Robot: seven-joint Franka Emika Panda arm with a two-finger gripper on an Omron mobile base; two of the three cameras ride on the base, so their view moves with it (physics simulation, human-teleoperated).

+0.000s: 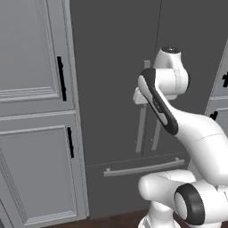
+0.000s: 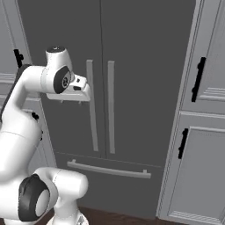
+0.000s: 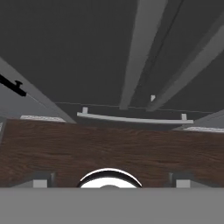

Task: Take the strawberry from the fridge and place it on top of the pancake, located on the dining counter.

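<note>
Fridge point(image 2: 132, 66): doors standing closed, strawberry presumably inside. Your gripper point(image 2: 70, 101) is hanging released, pointing downward beside the left door handle point(image 2: 92, 105), gripping nothing.

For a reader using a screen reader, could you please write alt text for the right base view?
A tall dark grey fridge stands shut, its two long silver door handles side by side above a drawer handle. The white arm reaches from the lower left, its pincer near the left handle without touching it. Panelled grey cabinets flank the fridge.
</note>
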